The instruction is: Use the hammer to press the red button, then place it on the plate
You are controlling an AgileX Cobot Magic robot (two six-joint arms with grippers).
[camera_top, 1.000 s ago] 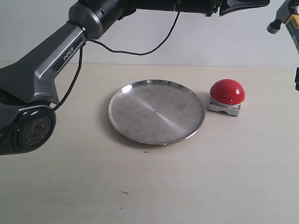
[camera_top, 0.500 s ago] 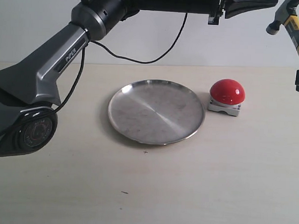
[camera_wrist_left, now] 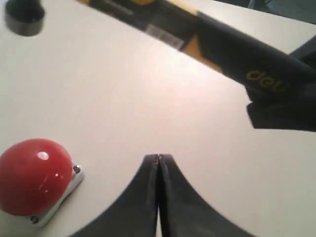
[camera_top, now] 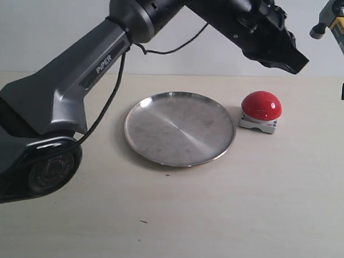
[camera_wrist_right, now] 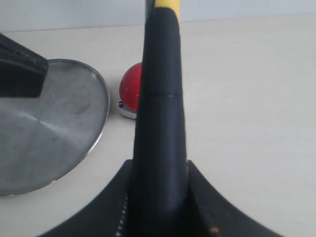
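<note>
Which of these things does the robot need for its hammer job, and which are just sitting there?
For the job: the hammer, gripped by the right pincer; the red button; the plate.

Just there: the table; the black cable; the left pincer, shut and empty.

A pale beige worktop [camera_top: 225,223] with faint wood grain and 2 small dark specks [camera_top: 143,221] met a plain off-white wall [camera_top: 45,32] behind. Light was soft and even, shadows faint.
</note>
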